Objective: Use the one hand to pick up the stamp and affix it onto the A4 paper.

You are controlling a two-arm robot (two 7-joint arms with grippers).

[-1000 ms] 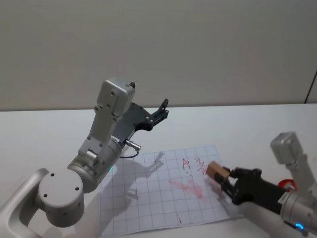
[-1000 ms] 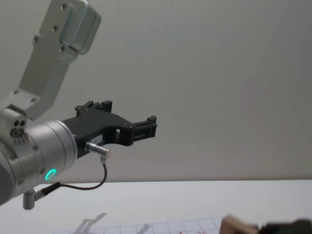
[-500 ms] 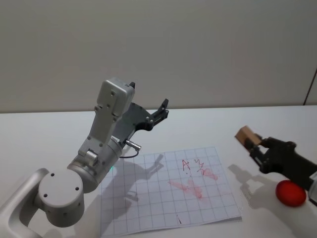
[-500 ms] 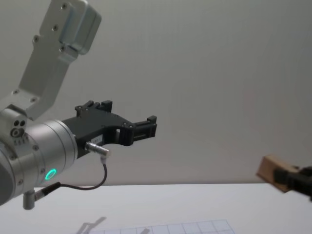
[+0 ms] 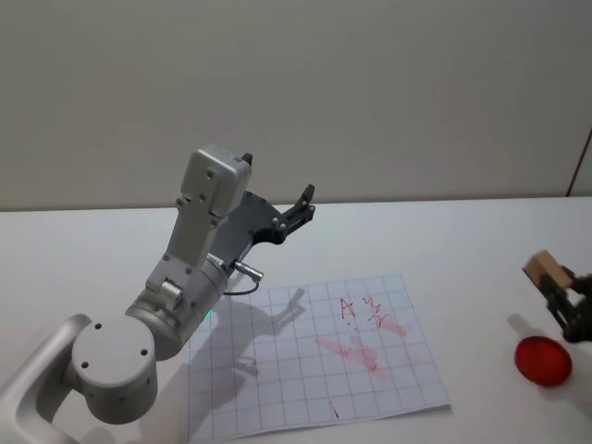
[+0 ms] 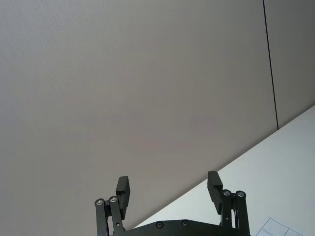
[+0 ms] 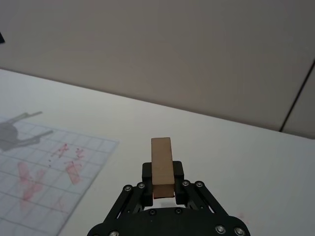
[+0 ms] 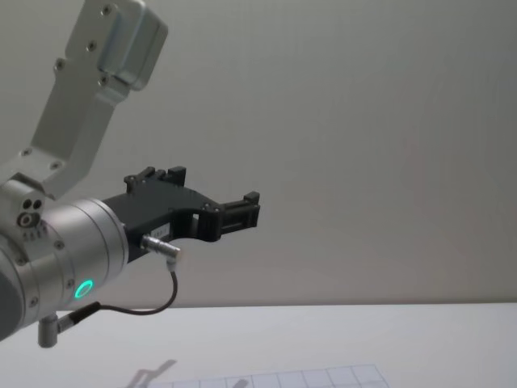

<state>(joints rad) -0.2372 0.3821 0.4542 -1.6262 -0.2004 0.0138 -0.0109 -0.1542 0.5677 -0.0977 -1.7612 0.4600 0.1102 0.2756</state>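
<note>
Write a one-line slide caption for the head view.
The right gripper holds the stamp right of the red-marked A4 paper, beside a red disc; left gripper raised, open.

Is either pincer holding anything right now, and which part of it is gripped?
The right pincer holds the wooden stamp by the end nearest the wrist, clamped on opposite sides; the rest sticks out. The left pincer is open, holding nothing.
</note>
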